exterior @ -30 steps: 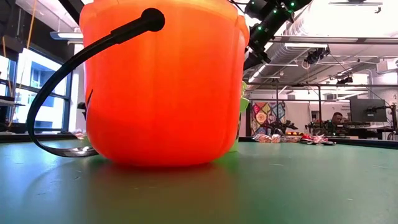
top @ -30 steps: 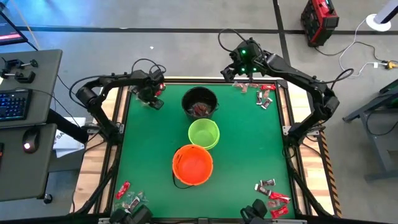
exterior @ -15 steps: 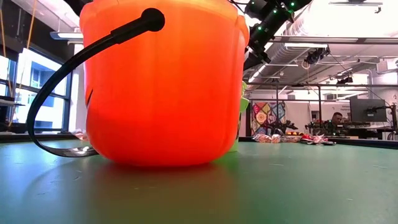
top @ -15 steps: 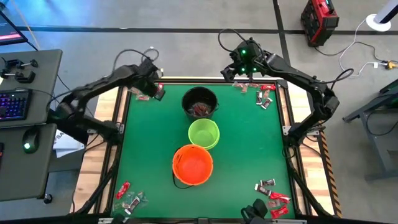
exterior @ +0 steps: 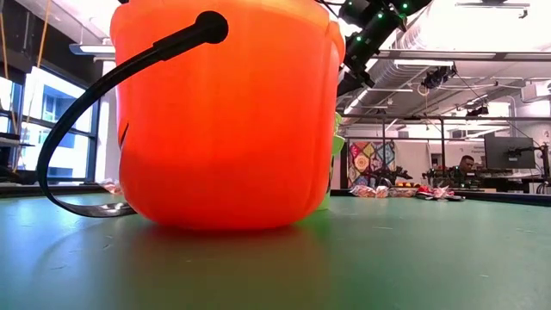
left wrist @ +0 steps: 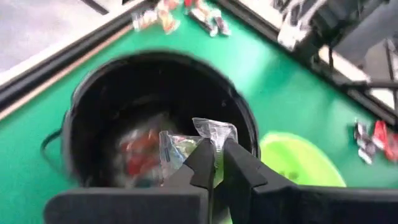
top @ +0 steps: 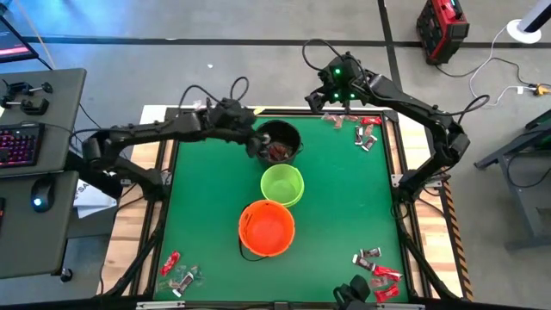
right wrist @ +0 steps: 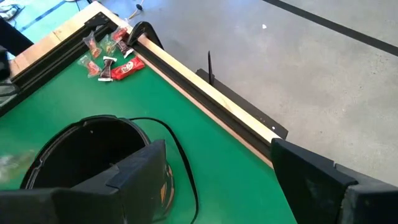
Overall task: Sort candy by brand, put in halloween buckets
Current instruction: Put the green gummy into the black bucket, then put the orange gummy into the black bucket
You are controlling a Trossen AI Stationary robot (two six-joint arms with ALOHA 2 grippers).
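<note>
My left gripper point(left wrist: 214, 149) is over the black bucket point(top: 297, 138), at the side of its mouth toward the table's left edge point(top: 258, 144), and is shut on a silvery-clear candy point(left wrist: 208, 134). The black bucket point(left wrist: 81, 112) has red and clear candy on its bottom. The lime green bucket point(top: 282, 185) and the orange bucket point(top: 267, 228) stand in a row toward the near edge. My right gripper point(right wrist: 221, 158) hangs open at the far edge point(top: 331, 102), touching nothing. Loose candy lies at the far right corner point(top: 363, 131), near right corner point(top: 376, 269) and near left corner point(top: 179, 275). My left gripper pinches the silvery-clear candy between its two fingers. The wrapper's crimped end point(left wrist: 216, 128) sticks out past the fingertips, and more of the wrapper point(left wrist: 174, 149) spreads to one side. The candy is lifted clear, above the black bucket's open mouth.
The orange bucket point(exterior: 224, 112) fills most of the low view, its black handle point(exterior: 86, 120) drooping onto the mat. More candy lies at the far left corner point(right wrist: 109, 53). A raised wooden rim point(top: 164, 172) frames the green mat. Bare mat lies left and right of the bucket row.
My left arm has swung from the table's far left corner toward the right, along the far edge, and now reaches over the black bucket with the clear candy between its fingers.
</note>
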